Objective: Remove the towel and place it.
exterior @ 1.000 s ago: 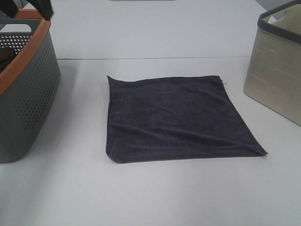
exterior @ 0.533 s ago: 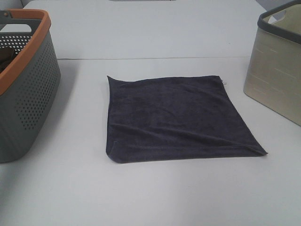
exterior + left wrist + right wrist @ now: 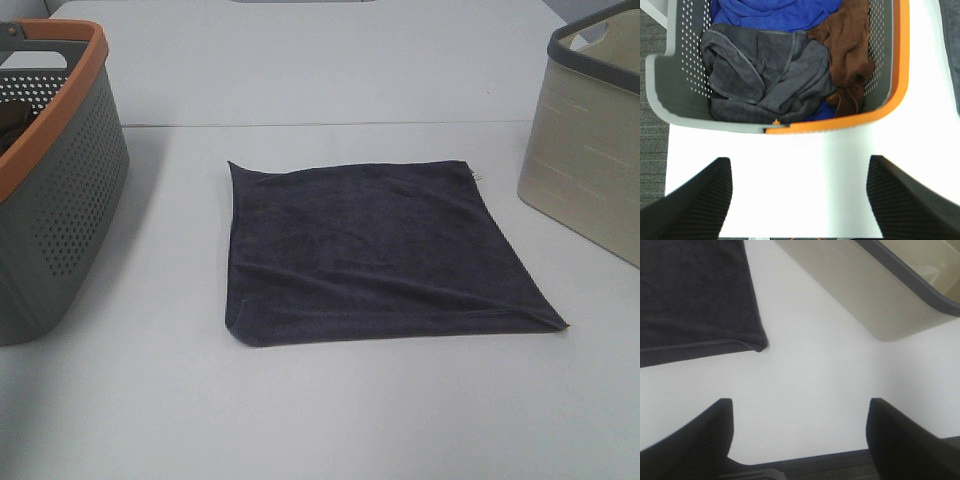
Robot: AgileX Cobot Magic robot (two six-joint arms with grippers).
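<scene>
The dark charcoal-purple towel (image 3: 375,250) lies spread flat on the white table between the two baskets, its tiny white tag at the far right corner. One corner of it shows in the right wrist view (image 3: 695,295). My left gripper (image 3: 800,200) is open and empty, held over the table's edge beside the grey basket with the orange rim (image 3: 840,125). My right gripper (image 3: 800,440) is open and empty above bare table, near the towel's corner and the beige basket (image 3: 865,295). Neither gripper shows in the exterior high view.
The grey perforated basket (image 3: 70,190) stands at the left and holds grey (image 3: 765,70), brown (image 3: 847,45) and blue (image 3: 775,12) cloths. The beige basket with a dark rim (image 3: 590,150) stands at the right. A seam (image 3: 330,124) crosses the table behind the towel.
A dark arm part over the grey basket's far rim one second ago has left the exterior view. The towel and baskets have not moved.
</scene>
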